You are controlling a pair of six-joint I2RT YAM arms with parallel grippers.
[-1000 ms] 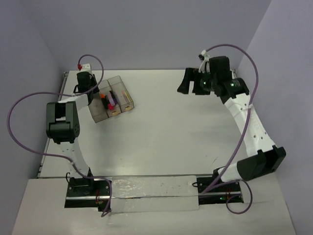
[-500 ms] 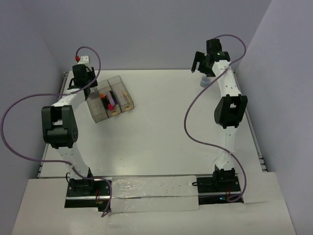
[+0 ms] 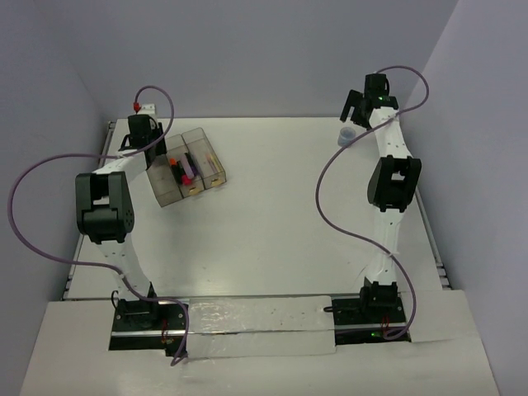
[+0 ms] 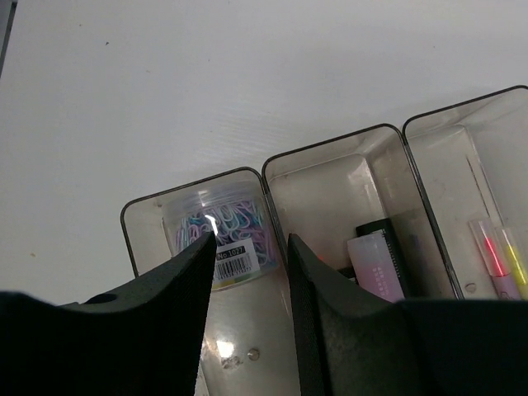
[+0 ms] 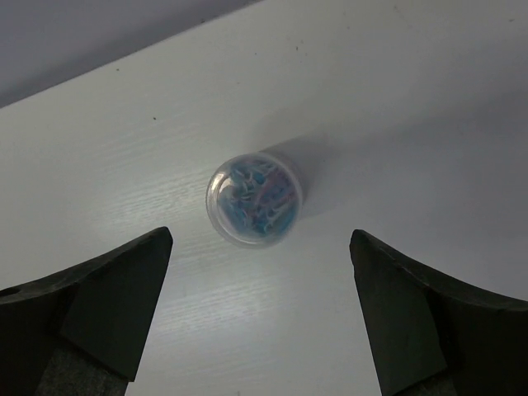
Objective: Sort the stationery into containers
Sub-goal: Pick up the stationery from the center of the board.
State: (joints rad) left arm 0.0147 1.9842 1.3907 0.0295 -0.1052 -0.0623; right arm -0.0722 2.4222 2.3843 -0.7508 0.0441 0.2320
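left claw (image 4: pixel 247 245): part-way apart and widening over the last second; nothing between the jaws; hangs just above the end bin (image 4: pixel 165 206), the one nearest the left arm
binned tub (image 4: pixel 221 238): clear round tub of coloured clips, barcode label showing; lies inside the end bin, clear of both jaws; judged let go
middle bin (image 4: pixel 330 177): markers (image 4: pixel 375 266) lying in it
far bin (image 4: pixel 462 140): thin sticks (image 4: pixel 495 252), pink and yellow
right claw (image 5: pixel 260 238): jaws wide, empty; straight over the loose tub (image 5: pixel 254 199), not touching it
loose tub: second round tub of clips; stands alone on the bench (image 3: pixel 280 223) near the far right corner, well apart from the bins
changed: a second ago the right arm was folded, its claw over the far middle of the bench; now it is stretched out to the far right corner; left arm has only shifted a little over the bins
meaning: first tub looks sorted; the loose tub seems the only stationery in view outside the bins; right arm is lined up to fetch it
next, as a judgement: lower, close on the tub's wall, carry it across to the end bin; the smooth round side may slip if pinched off-centre; left arm should clear the bins first
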